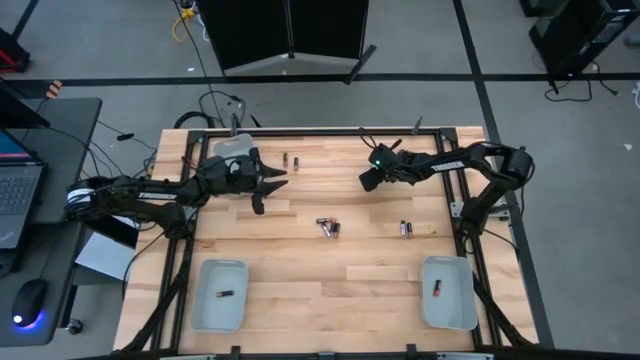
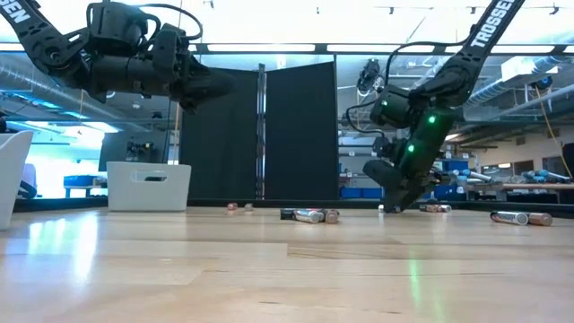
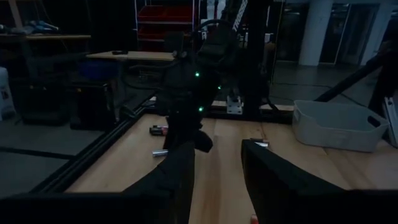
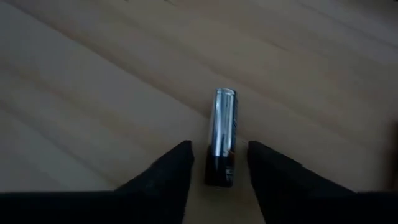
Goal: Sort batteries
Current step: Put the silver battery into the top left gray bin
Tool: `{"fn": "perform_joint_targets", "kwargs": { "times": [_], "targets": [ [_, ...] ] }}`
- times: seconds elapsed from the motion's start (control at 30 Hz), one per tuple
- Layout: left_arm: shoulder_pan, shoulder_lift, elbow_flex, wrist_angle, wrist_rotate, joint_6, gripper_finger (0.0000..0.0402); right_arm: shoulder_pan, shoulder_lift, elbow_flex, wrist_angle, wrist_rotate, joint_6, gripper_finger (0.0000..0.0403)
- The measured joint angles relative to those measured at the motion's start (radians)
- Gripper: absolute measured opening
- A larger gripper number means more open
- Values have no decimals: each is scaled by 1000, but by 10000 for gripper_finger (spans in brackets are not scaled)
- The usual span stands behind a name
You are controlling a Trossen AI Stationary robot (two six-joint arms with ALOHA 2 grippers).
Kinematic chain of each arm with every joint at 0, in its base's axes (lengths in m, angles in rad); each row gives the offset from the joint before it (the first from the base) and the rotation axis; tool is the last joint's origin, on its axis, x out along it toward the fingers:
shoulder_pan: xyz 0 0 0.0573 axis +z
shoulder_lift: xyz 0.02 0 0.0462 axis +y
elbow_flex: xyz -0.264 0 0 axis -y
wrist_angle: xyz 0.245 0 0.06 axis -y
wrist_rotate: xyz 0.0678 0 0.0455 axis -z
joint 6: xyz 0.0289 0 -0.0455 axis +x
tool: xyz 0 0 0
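Right hand [image 4: 217,163] straddles one battery [image 4: 222,140] on the counter [image 4: 93,93], fingers parted; left hand [image 1: 272,186], at 9 o'clock, hangs open.

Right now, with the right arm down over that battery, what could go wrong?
1. The silvery battery lies between the right gripper jaws, which stand open with little room on either side. Being round, it might roll away or get nudged out if one jaw touches first.
2. The gripper is low and tilted over the table, so pressing further could scrape the wood.
3. The left gripper hovers nearby; crossing paths seems possible.
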State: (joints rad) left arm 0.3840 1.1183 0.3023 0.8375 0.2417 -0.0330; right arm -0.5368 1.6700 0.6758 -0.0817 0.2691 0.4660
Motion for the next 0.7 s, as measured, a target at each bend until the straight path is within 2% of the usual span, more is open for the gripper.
{"fn": "perform_joint_targets", "kwargs": {
  "times": [0.2,0.27,0.37,0.57,0.7],
  "targets": [
    [0,0,0,8,0,-63,140,32,-40,-4,1,-32,-47,56],
    [0,0,0,8,0,-94,140,53,-68,-8,4,-57,-57,56],
    [0,0,0,24,0,-136,140,103,-105,-7,106,-83,-90,56],
    [-2,1,0,102,0,-182,140,248,-99,-5,536,-177,-179,56],
    [-5,1,9,116,0,-189,140,336,-99,-5,758,-183,-253,56]
  ]
}}
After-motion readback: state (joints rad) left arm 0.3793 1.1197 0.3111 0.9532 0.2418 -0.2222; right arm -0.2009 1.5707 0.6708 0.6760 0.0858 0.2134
